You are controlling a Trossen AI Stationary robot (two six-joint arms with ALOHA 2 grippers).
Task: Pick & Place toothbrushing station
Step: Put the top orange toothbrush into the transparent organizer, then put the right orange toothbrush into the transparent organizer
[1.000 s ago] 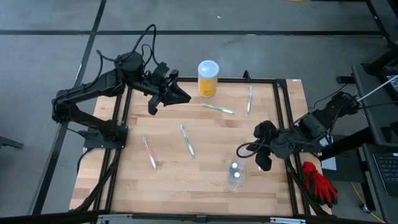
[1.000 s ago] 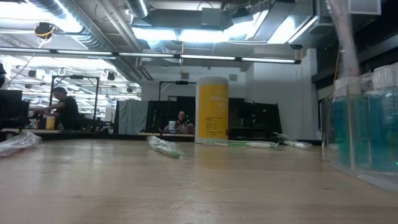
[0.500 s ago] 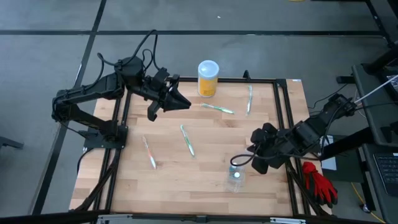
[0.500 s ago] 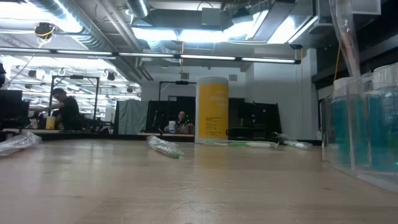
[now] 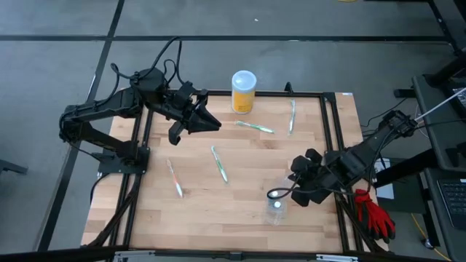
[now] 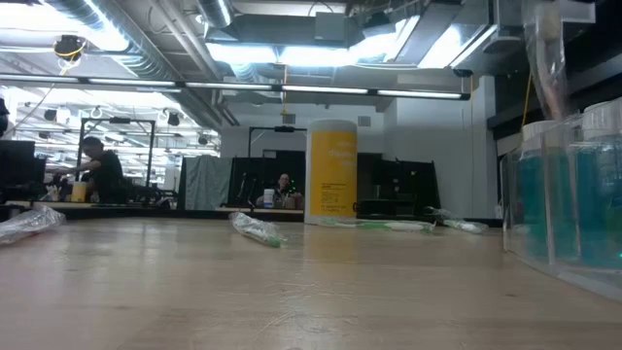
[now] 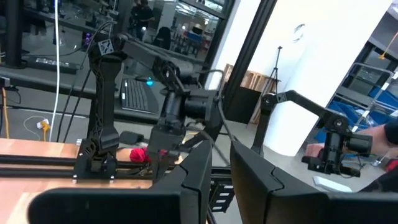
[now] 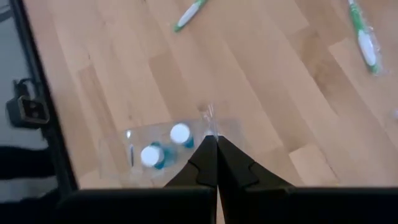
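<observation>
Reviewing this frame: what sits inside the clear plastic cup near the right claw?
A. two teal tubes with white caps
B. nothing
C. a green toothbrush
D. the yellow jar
A: the right wrist view shows two teal tubes with white caps standing inside the clear plastic cup, just ahead of the shut right claw.

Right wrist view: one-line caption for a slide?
Right gripper, fingers shut, poised over the clear cup holding two white-capped teal tubes, toothbrushes scattered on the wooden table.
</observation>
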